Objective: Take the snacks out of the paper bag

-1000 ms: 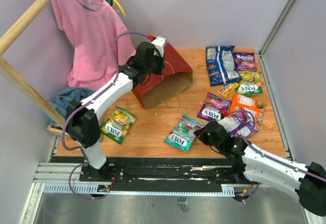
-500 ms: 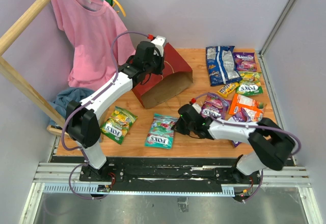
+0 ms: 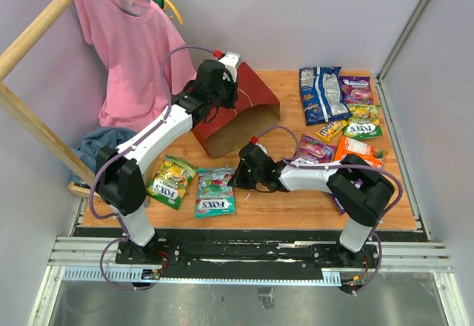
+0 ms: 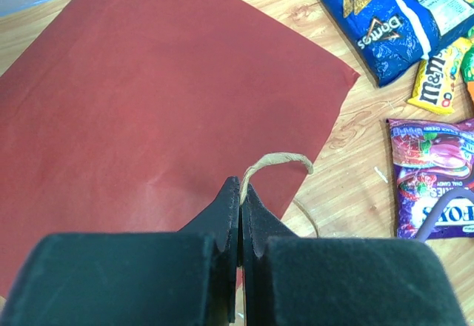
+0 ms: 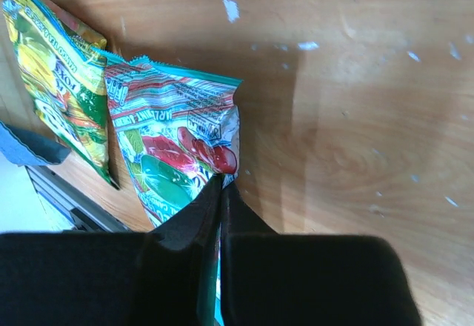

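There, the right gripper (image 5: 221,183), seemingly pinched on the edge of the teal packet (image 3: 215,192), has dragged it left across the desk (image 3: 296,211) beside the yellow-green packet (image 3: 171,180), right up against it. The left gripper (image 4: 241,190) stays clamped on the handle (image 4: 275,161) of the paper bag (image 3: 241,118).

Bare table (image 3: 292,104) between paper bag (image 3: 248,118), snacks (image 3: 320,92)

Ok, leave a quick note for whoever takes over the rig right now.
Left gripper: fingers shut on the handle of the paper bag, which lies on its side.
Right gripper: fingers shut on the edge of the teal packet, beside the yellow-green packet.
Done: the other snacks lie on the table right of the bag.
Left: the bag looks empty at its mouth, its depths hidden; check, then let go.
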